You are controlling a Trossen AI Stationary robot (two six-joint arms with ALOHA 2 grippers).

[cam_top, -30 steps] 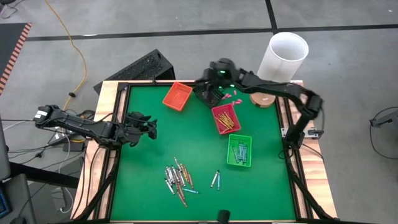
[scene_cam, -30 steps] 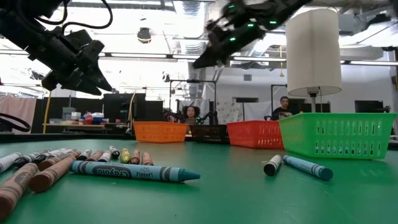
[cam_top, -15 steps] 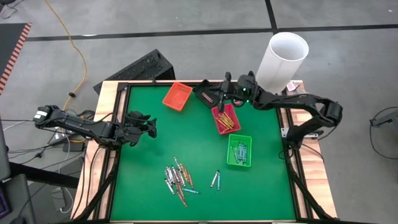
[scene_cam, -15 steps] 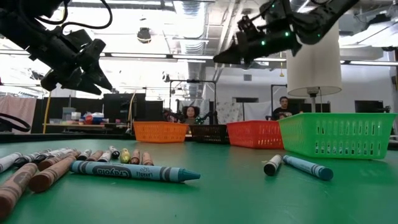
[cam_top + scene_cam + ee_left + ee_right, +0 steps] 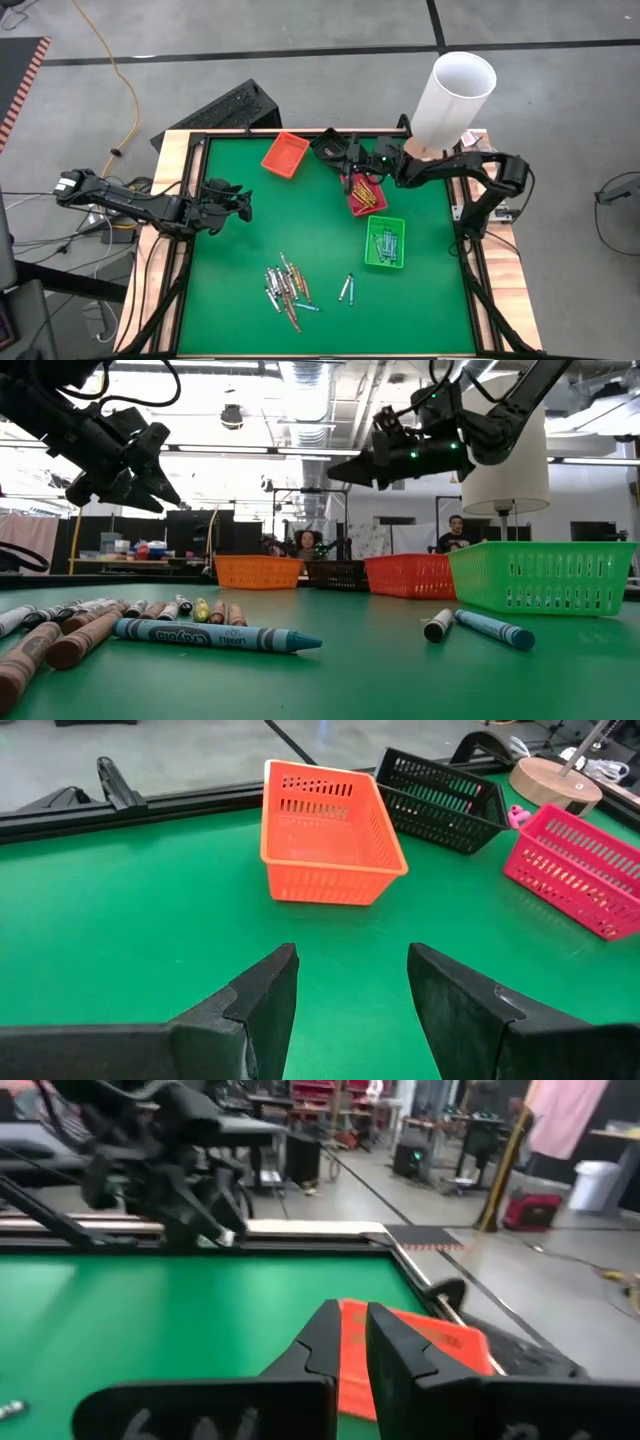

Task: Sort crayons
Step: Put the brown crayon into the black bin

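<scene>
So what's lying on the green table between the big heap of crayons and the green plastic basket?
In the high view, two loose crayons lie between the heap of crayons and the green plastic basket; otherwise bare green mat.

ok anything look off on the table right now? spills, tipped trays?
Nothing damaged or tipped. The orange tray, black tray, red tray and green tray sit upright, at mixed angles. Unsorted crayons lie in a loose pile near the front edge, with two strays beside it.

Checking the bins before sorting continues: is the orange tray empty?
Yes, the left wrist view shows the orange tray with a bare floor and no crayons inside.
</scene>
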